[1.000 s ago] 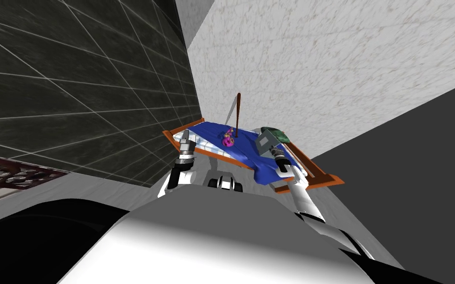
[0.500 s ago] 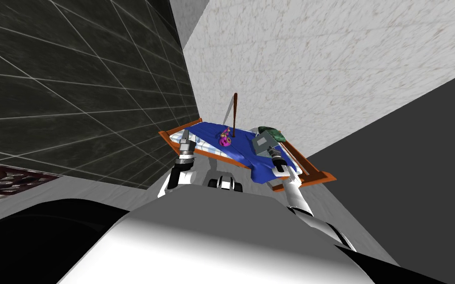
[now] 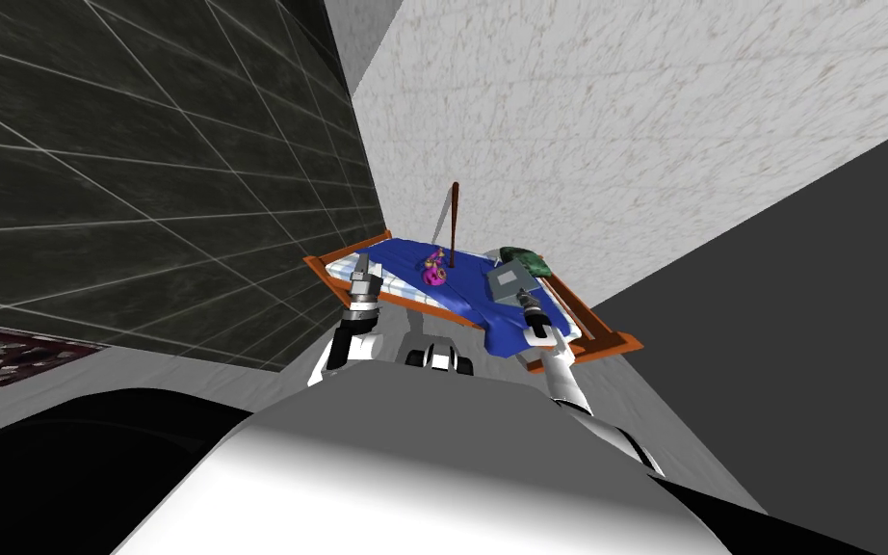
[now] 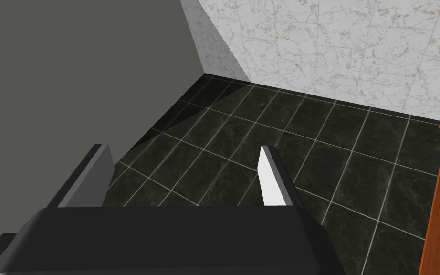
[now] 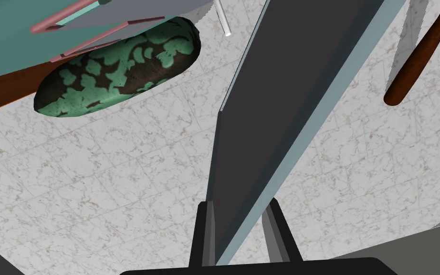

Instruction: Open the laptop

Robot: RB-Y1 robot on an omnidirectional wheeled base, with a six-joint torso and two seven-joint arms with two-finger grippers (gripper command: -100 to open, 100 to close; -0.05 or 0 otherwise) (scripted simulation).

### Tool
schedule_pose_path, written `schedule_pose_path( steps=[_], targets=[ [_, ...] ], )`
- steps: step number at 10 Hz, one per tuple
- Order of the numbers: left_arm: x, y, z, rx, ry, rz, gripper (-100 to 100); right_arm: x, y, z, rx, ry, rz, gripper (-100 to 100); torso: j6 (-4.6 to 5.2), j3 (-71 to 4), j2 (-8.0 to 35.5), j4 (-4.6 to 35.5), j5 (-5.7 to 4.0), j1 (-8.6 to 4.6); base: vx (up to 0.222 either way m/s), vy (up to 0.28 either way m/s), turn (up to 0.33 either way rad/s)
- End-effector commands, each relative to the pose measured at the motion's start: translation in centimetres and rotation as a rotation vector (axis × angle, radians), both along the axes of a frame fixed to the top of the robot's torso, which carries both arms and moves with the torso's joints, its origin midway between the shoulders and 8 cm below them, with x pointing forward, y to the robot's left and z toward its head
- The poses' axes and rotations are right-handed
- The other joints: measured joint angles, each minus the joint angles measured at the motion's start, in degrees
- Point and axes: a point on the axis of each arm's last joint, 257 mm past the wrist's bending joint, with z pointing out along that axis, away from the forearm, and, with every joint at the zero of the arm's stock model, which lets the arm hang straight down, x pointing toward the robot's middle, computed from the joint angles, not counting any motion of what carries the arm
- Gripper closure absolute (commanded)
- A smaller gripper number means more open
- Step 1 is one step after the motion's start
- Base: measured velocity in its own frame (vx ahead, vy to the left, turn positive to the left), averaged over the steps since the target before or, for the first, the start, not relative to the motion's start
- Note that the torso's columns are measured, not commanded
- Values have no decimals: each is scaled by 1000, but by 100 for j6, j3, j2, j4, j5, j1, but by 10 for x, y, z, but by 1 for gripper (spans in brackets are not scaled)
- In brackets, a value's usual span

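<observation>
**Lid in hand, opening under way**

The laptop sits on the right-hand part of the bed, on the blue cover, just beside the green patterned pillow. Our right gripper has its fingers drawn narrow and pinched on the two faces of the lid, at its near edge. So the reach and the grasp look done.

What is left is the swing itself. In the head view the grey panel seems tipped up off the cover rather than lying flat, so we judge the lid to be partly raised. We cannot tell the hinge angle, and the base under it is not clear to us. We would count the task as not yet finished.

From the wrist, the lid runs away from the fingers as a long thin slab, seen nearly edge-on. Its dark face is on one side and a pale blue-grey rim runs down the other. The held edge points back at us, and the far end heads toward the marbled wall. We take the hinge to be at that far end.

Our left gripper hangs idle with its fingers wide apart. It is over the dark tiled floor, beside the bed's wooden frame.
</observation>
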Motion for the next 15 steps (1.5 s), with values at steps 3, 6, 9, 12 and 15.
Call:
schedule_pose_path(
  steps=[3, 6, 9, 12, 15],
  targets=[
    [0, 0, 0, 0, 0, 0, 0, -3, 26, -36, 118, 18, 7, 100, -14, 2, 5, 5, 12, 34, 0, -49, -20],
    [0, 0, 0, 0, 0, 0, 0, -4, 21, -37, 177, -14, -7, 100, -5, 8, 16, 40, 41, 26, -10, -43, 11],
    [0, 0, 0, 0, 0, 0, 0, 1, 17, -20, 185, -32, 11, -100, 15, 2, 9, 45, 47, 35, 26, -9, -91],
    [0, 0, 0, 0, 0, 0, 0, 6, 22, 0, 181, -34, 54, -100, 27, 38, 68, 75, 56, 26, 47, 64, -127],
    [0, 0, 0, 0, 0, 0, 0, 9, 32, 15, 184, -25, 101, -100, 31, 45, 80, 88, 67, 29, 53, 56, -167]
  ],
)
